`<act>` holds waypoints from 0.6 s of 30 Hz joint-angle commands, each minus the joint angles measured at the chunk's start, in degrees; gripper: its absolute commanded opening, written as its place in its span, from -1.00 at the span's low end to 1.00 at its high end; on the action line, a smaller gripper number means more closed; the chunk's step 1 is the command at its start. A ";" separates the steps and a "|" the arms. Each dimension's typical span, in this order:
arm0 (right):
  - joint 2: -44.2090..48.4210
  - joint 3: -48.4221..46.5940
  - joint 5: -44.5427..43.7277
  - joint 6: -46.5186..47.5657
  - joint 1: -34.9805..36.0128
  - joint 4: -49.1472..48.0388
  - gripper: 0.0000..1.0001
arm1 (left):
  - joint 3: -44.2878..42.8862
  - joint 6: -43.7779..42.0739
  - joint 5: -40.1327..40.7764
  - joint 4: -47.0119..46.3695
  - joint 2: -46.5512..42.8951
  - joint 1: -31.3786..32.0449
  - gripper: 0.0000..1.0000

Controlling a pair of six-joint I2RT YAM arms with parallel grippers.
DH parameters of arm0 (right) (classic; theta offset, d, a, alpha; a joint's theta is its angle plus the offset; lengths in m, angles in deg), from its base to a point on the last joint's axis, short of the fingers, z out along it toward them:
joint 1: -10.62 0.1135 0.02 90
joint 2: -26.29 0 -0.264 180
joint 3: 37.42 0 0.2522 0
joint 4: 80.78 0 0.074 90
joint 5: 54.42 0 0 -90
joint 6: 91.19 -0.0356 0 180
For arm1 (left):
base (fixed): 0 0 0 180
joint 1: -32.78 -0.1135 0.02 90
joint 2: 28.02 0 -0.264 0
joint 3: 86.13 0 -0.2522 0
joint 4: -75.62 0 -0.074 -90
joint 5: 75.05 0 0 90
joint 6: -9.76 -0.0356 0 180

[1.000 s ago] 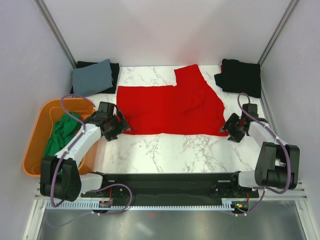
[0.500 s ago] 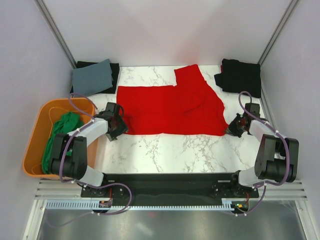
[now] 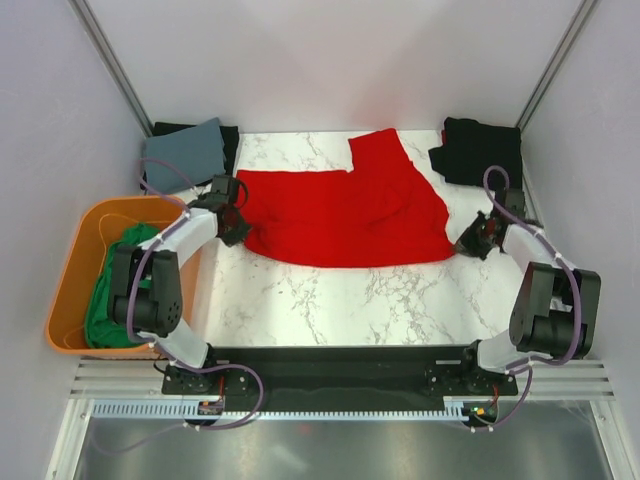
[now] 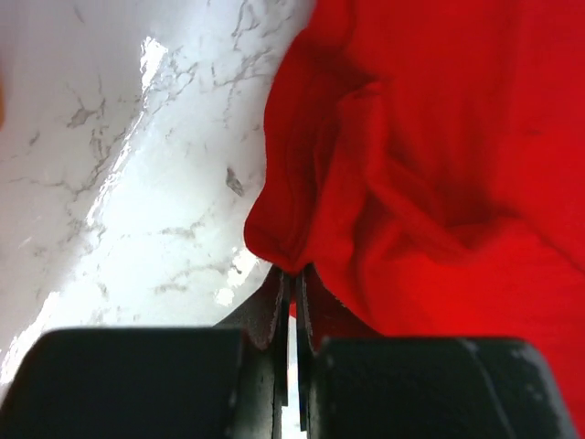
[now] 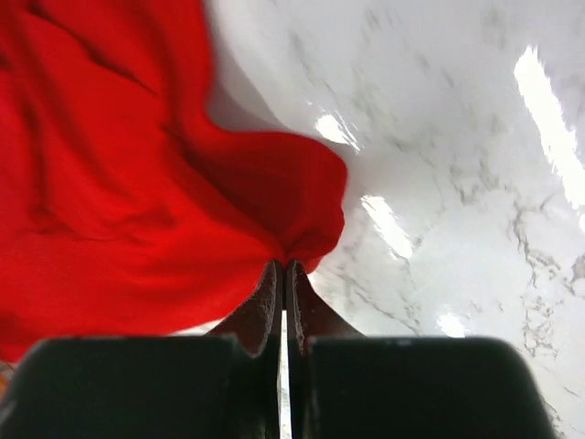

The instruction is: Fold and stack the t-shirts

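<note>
We see a red t-shirt lying spread on the white marble bench, in the middle and toward the far side. One part of it points toward the far edge, and the cloth has some soft folds near its centre.

The left tool is clamped on the near left corner of the red t-shirt. In the left wrist view its two fingers are pressed almost together, with only a thin slit between them. A pinch of red cloth comes out just above the tips and rises there in a small ridge. The right tool grips the near right corner in the same way. Its fingers are narrow, and a rounded flap of red cloth is gathered at their tips.

In the view from above, each arm reaches to its own side of the shirt. The near hem runs between the two tools in a slightly curved line.

At the left of the bench stands an orange basket, and a green garment lies in it. At the far left corner a folded grey t-shirt lies on top of a black garment. At the far right corner there is a black heap of cloth, loosely folded. It is near the red t-shirt, but we cannot tell if they touch.
</note>
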 commanded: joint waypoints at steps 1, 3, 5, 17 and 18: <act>1.94 -14.50 -2.64 1.14 -1.04 6.45 -1.00 | -6.48 -0.77 0.63 5.99 -9.14 -0.07 -0.96; 4.05 -17.26 -4.74 1.40 -1.74 10.24 -1.00 | -7.03 -0.86 1.77 8.37 -12.48 -0.07 -0.96; 7.65 -18.33 -6.15 2.19 -1.92 12.87 -1.00 | -5.89 -1.04 1.69 10.40 -16.80 -0.25 -0.96; 24.53 3.46 -7.56 -2.37 -3.06 18.06 -1.00 | 18.62 8.79 -5.16 15.13 -42.35 -0.16 -0.95; 26.98 4.34 -7.56 -3.07 -3.24 18.42 -1.00 | 19.77 9.33 -5.60 15.75 -43.78 -0.16 -0.93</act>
